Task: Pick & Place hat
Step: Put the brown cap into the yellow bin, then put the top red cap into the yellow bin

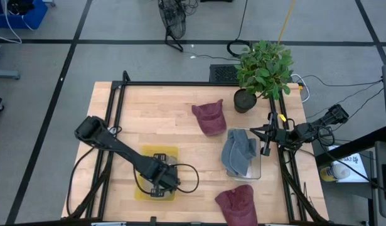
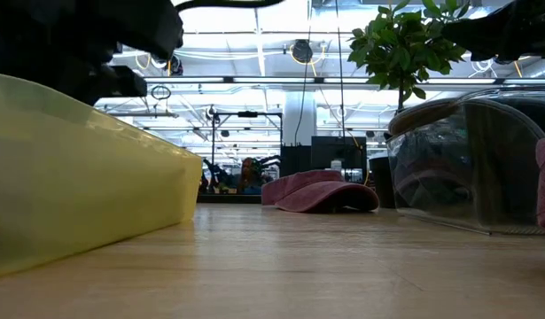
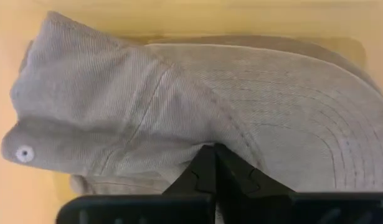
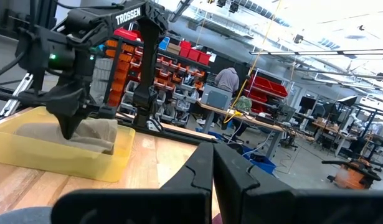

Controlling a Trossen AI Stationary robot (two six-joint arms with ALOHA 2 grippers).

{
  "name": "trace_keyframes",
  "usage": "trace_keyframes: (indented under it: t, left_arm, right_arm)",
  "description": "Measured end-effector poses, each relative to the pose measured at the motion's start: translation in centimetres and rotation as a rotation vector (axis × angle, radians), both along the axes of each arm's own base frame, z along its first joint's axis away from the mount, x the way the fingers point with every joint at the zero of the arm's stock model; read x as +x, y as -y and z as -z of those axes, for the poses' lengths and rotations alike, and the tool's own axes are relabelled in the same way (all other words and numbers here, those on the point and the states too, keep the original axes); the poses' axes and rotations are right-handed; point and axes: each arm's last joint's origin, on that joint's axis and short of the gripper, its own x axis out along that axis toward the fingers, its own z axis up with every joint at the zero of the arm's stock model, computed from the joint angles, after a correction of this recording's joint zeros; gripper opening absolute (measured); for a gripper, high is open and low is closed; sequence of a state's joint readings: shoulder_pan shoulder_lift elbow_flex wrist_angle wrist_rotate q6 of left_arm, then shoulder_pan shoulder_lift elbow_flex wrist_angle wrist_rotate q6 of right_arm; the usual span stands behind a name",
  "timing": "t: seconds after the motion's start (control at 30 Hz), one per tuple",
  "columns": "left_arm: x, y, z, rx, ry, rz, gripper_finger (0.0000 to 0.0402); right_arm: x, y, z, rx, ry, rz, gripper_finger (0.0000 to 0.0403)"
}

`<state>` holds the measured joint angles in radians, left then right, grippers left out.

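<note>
A tan corduroy hat (image 3: 179, 93) lies in a yellow bin (image 1: 146, 153) at the table's near left. It rests on the bin's floor, crown crumpled and brim flat. My left gripper (image 3: 215, 152) points straight down into the bin, fingers shut, tips at the hat. The right wrist view shows this from across the table, with the left gripper (image 4: 70, 127) over the hat (image 4: 94, 134). My right gripper (image 1: 258, 131) waits shut at the table's right side, above the clear bin, touching nothing. My left gripper comes from above, pointing down, with its shut fingertips on the hat where the crown meets the brim (image 3: 207, 138). The hat lies flat in the yellow bin under them. Whether any cloth is caught between the tips, I cannot tell.
A maroon hat (image 1: 209, 117) lies at the table's far middle, and another maroon hat (image 1: 236, 204) at the near edge. A clear bin (image 1: 258, 171) holds a grey-blue hat (image 1: 238, 152). A potted plant (image 1: 262, 72) stands at the far right. Bare wood lies between the bins.
</note>
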<state>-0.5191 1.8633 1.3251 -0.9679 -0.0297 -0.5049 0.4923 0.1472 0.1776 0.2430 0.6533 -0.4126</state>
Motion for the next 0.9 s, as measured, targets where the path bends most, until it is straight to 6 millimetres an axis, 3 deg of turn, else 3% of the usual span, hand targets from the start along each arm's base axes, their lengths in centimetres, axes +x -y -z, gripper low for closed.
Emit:
trace_keyframes:
  t: [0.47, 0.77, 0.9]
  left_arm:
    - [-0.1, 0.0, -0.6, 0.068, 0.005, 0.035, 0.0020]
    - [0.3, 0.9, -5.3, 0.139, 0.043, 0.092, 0.0021]
    - [0.5, 1.4, -8.0, 0.317, 0.168, 0.164, 0.0021]
  right_arm:
    - [0.0, 0.0, 0.0, 0.000, 0.000, 0.000, 0.0000]
    - [0.0, 0.0, 0.0, -0.001, 0.000, 0.000, 0.0000]
    - [0.0, 0.0, 0.0, 0.000, 0.000, 0.000, 0.0000]
